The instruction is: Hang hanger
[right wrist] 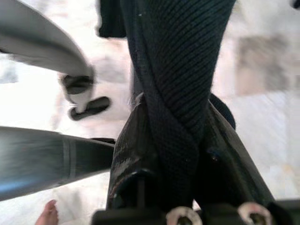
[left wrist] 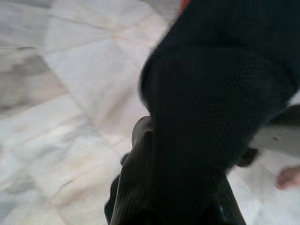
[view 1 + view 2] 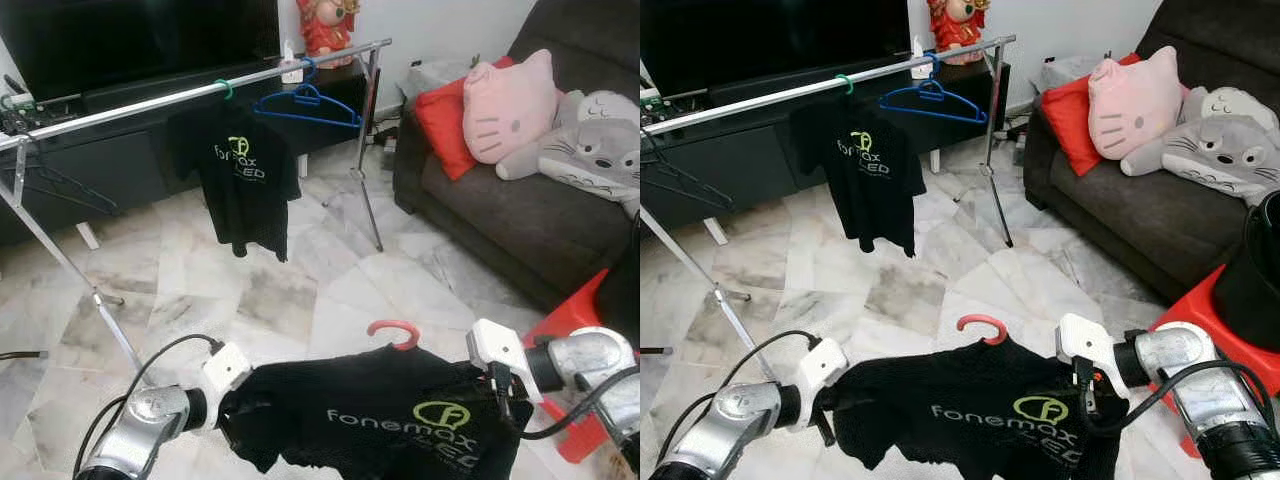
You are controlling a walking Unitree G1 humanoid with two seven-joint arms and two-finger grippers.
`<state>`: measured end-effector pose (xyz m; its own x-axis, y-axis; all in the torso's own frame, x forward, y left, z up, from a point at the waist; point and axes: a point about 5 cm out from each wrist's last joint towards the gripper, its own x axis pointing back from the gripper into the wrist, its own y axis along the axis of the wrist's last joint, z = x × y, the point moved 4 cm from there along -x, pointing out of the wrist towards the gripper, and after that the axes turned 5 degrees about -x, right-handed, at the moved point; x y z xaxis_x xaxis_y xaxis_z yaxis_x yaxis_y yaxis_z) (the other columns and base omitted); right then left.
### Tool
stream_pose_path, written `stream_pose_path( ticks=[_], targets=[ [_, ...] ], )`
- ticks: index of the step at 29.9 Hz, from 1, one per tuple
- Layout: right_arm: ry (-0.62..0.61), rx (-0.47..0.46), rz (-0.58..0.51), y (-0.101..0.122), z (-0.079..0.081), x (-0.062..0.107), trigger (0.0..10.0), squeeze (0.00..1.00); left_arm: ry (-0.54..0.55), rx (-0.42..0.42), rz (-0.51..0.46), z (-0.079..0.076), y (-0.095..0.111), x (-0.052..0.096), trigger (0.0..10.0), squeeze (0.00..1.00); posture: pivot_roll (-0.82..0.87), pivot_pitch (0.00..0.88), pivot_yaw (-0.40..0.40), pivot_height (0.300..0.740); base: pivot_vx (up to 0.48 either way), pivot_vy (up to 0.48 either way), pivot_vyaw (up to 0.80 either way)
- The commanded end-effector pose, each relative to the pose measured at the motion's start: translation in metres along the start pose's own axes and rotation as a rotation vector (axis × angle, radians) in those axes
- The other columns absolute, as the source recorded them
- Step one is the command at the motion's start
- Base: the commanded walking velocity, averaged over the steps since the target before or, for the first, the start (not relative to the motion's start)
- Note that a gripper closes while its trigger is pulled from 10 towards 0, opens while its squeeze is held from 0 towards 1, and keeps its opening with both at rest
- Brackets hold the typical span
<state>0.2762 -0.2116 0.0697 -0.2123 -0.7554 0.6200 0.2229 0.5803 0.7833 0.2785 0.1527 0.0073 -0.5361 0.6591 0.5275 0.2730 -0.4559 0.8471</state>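
Note:
I hold a black T-shirt (image 3: 390, 420) with green and white lettering, stretched between both arms low in front of me. It sits on a hanger whose red hook (image 3: 396, 331) sticks up from the collar. My left gripper (image 3: 228, 412) is shut on the shirt's left shoulder, and my right gripper (image 3: 500, 392) is shut on its right shoulder. In the wrist views black mesh cloth (image 2: 215, 108) is pinched between the fingers (image 1: 136, 140). Ahead stands a silver clothes rail (image 3: 190, 95) carrying another black T-shirt (image 3: 240, 180) and an empty blue hanger (image 3: 308, 105).
The rail's slanted legs (image 3: 70, 270) and upright post (image 3: 366, 160) stand on the marble floor. A dark sofa (image 3: 520, 210) with red and pink cushions and a grey plush is at the right. A red stool (image 3: 580, 330) is by my right arm. A dark TV cabinet (image 3: 130, 150) lies behind the rail.

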Motion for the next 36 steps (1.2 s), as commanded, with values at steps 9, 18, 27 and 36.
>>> stream_pose_path(
  ticks=[9,18,27,36],
  targets=[
    [-0.23,-0.035,0.039,-0.017,-0.021,0.008,10.0,0.0,0.352,0.089,0.086,0.04,-0.031,0.015,0.0,0.0,-0.05,0.0,-0.02,0.74,0.0,0.0,0.0],
    [-0.287,-0.062,-0.043,-0.009,-0.028,0.007,10.0,0.0,0.774,0.266,0.308,0.071,-0.078,0.043,0.0,0.0,-0.06,0.0,-0.021,0.74,0.0,0.0,0.0],
    [-0.432,-0.027,-0.056,-0.001,-0.048,0.011,10.0,0.0,0.773,0.358,0.442,0.048,-0.106,0.04,0.0,0.0,-0.05,0.0,-0.023,0.74,0.0,0.0,0.0],
    [-0.643,-0.067,-0.183,0.022,-0.075,0.017,10.0,0.0,0.389,0.211,0.535,0.0,-0.115,0.009,0.0,0.0,-0.05,0.0,-0.026,0.74,0.0,0.0,0.0]
  ],
)
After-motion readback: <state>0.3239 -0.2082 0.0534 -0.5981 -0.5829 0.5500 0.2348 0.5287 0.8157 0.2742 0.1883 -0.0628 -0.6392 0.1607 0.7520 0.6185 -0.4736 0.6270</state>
